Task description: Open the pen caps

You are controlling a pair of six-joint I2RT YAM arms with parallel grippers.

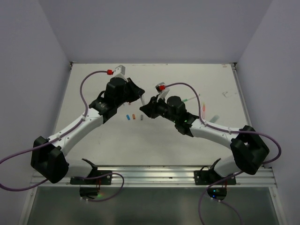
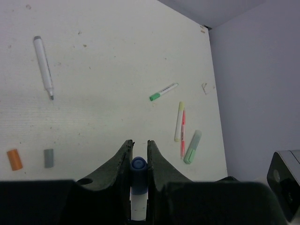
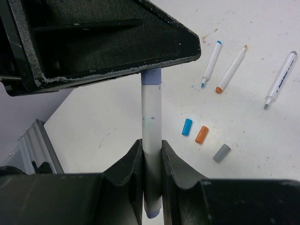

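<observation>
Above the table (image 3: 262,159), the purple pen cap (image 3: 151,76) is being clamped by the left gripper (image 2: 139,146) and its barrel (image 3: 151,112) by the right gripper (image 3: 151,149), so a slip off the seemingly shallowly held cap is being risked

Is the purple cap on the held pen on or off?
On. The purple cap, in the left tool, sits against the white barrel without a gap; the right tool grips the barrel.

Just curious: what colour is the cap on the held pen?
Cap: bluish purple, best in left wrist view.
</observation>
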